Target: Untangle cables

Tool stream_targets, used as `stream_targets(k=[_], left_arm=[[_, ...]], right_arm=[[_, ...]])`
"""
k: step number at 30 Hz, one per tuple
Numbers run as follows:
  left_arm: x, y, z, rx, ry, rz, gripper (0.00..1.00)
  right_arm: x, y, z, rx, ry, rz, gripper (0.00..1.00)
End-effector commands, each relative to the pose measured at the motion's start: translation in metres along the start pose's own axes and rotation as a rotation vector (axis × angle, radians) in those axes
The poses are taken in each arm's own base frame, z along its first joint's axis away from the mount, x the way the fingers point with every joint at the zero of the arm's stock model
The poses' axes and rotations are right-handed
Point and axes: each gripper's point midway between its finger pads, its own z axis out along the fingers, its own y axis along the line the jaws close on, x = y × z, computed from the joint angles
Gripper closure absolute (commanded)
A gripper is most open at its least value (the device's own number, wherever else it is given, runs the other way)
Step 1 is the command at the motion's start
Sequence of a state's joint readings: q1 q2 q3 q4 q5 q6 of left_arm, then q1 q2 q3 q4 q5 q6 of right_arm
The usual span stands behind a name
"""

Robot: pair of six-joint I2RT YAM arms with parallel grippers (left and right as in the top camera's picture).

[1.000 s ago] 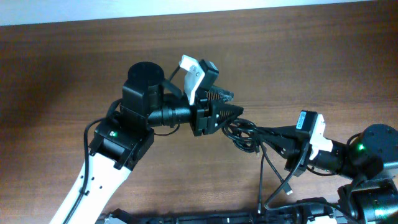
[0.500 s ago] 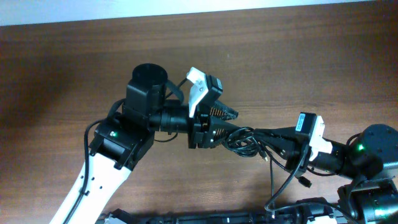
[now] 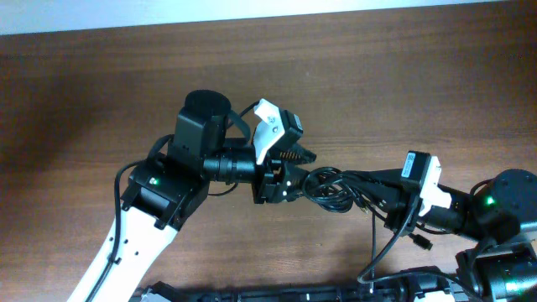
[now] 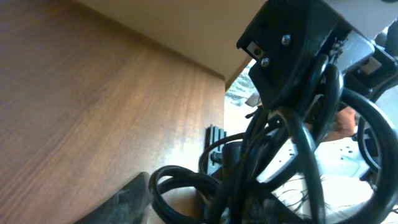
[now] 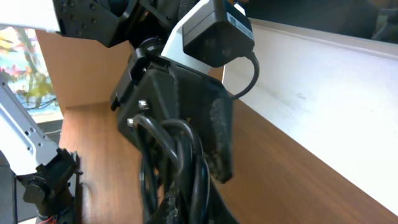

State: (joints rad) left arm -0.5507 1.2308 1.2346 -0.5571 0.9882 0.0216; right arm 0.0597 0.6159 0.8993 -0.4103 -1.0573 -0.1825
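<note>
The cables [image 3: 331,188] are a knot of thin black loops held by my right gripper above the wooden table [image 3: 403,75]. My left gripper [image 3: 295,174] is part open at the knot's left side. My right gripper [image 3: 372,195] grips its right side. One cord hangs down from the knot, with a small plug end [image 3: 422,242] beside the right arm. In the left wrist view the loops [image 4: 273,155] fill the jaws beside one finger [image 4: 124,200]. In the right wrist view the cords [image 5: 177,168] run from my jaws up to the left gripper [image 5: 177,109].
The left arm's black and white body [image 3: 159,193] lies over the table's left front. The right arm's base [image 3: 503,218] is at the right edge. A pale wall strip [image 3: 252,10] borders the table's far side.
The left gripper has turned and shifted slightly down with the knot. The hanging plug end has swung to the right, toward the right arm.
</note>
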Motion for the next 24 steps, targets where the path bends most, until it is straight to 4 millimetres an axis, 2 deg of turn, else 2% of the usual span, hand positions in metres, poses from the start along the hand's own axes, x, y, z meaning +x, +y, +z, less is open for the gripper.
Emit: stream_targets(k=[1, 3, 4, 5, 8, 12, 14, 16, 17, 19, 20, 24], left_arm=[[0.0, -0.001, 0.002, -0.004, 0.005, 0.037, 0.42], [0.0, -0.001, 0.002, -0.009, 0.005, 0.038, 0.51], [0.0, -0.001, 0.002, -0.009, 0.005, 0.039, 0.64], [0.0, 0.0, 0.002, -0.009, 0.005, 0.041, 0.84], [0.0, -0.004, 0.005, 0.004, 0.007, 0.105, 0.99], [-0.009, -0.01, 0.008, 0.018, -0.021, 0.178, 1.0], [-0.014, 0.007, 0.008, -0.085, -0.033, 0.105, 1.0], [-0.015, 0.043, 0.001, -0.29, -0.058, -0.08, 1.0], [-0.013, 0.067, -0.008, -0.435, -0.093, -0.218, 1.0], [-0.004, 0.101, -0.029, -0.655, -0.19, -0.519, 1.0], [-0.003, 0.104, -0.032, -0.671, -0.227, -0.615, 1.0], [-0.002, 0.104, -0.032, -0.654, -0.291, -0.802, 1.0]], right_arm=[[-0.008, -0.001, -0.002, 0.018, -0.018, -0.019, 0.96], [-0.009, -0.001, -0.002, 0.018, -0.022, -0.008, 0.96], [-0.009, -0.001, -0.002, 0.018, -0.021, -0.007, 0.96], [-0.009, -0.001, -0.002, 0.018, -0.021, 0.0, 0.96], [-0.009, -0.001, -0.002, 0.018, -0.021, 0.003, 0.96], [-0.007, -0.001, -0.002, 0.017, -0.014, 0.016, 0.96], [-0.005, -0.001, -0.002, 0.017, -0.008, 0.026, 0.96], [-0.005, -0.002, -0.002, 0.021, -0.008, 0.026, 0.96], [-0.004, -0.001, -0.002, 0.02, -0.006, 0.029, 0.96], [-0.004, -0.001, -0.002, 0.02, -0.004, 0.033, 0.96], [-0.003, -0.001, -0.002, 0.02, -0.001, 0.037, 0.96], [-0.002, -0.002, -0.002, 0.023, 0.002, 0.034, 0.96]])
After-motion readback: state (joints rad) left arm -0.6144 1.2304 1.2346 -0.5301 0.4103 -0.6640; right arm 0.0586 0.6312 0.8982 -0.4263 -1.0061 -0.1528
